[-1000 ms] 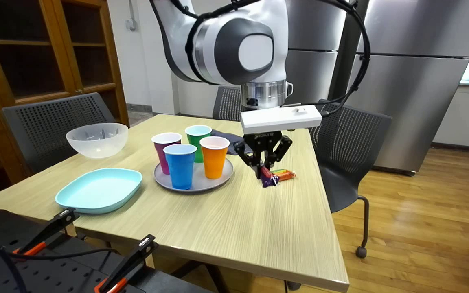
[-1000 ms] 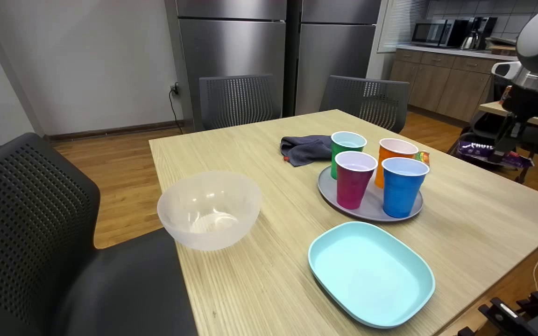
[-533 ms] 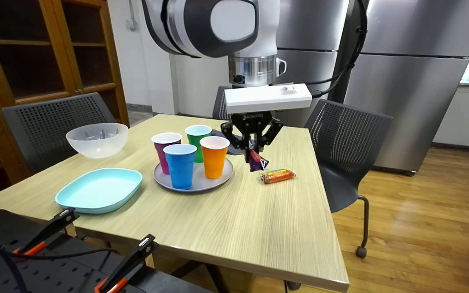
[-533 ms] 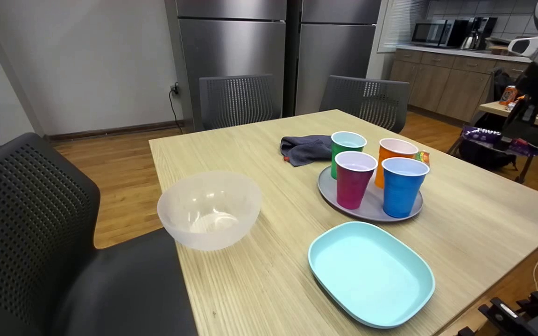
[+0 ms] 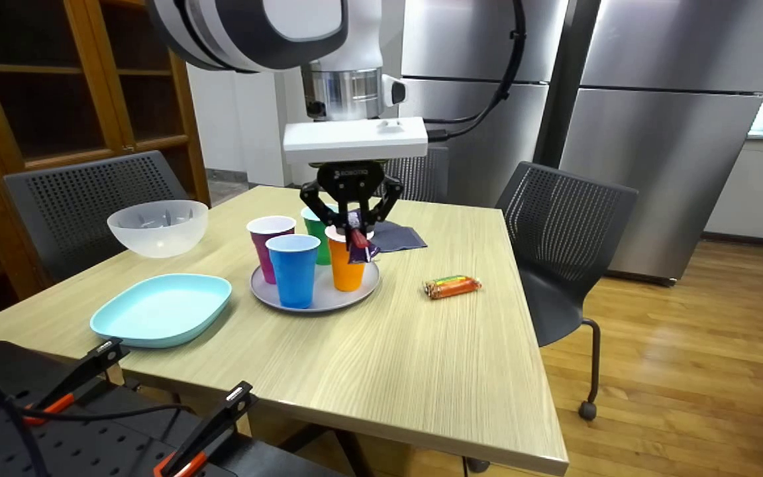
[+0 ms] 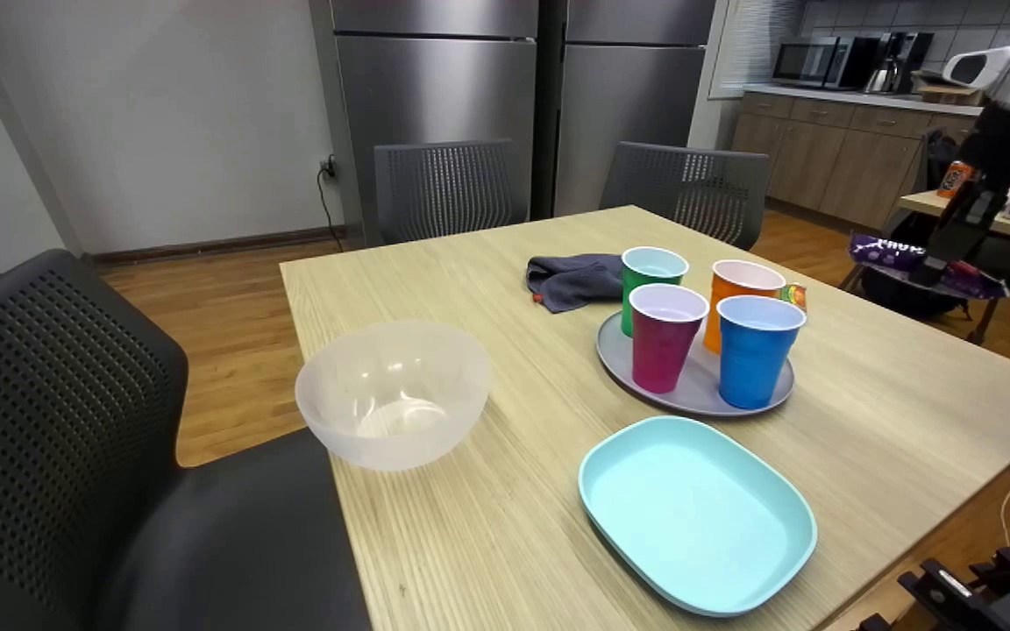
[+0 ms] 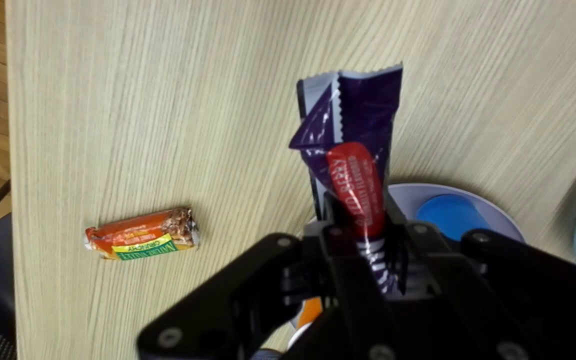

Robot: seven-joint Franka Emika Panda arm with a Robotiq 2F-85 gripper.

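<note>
Table edge (image 7: 12, 125) far from purple packet (image 7: 355, 155)

In an exterior view, ROBOTIQ is showing in pale capitals on the black gripper (image 5: 357, 237), just left of and above the middle of the frame. In the wrist view, NATURE VALLEY and CRUNCHY are appearing upside down on the orange wrapper (image 7: 140, 234), lower left, while BERRY is running lengthwise on the red patch of the purple wrapper (image 7: 350, 150), right of centre. In an exterior view, an orange can (image 6: 955, 180), upper right, is bearing lettering too small to read.
</note>
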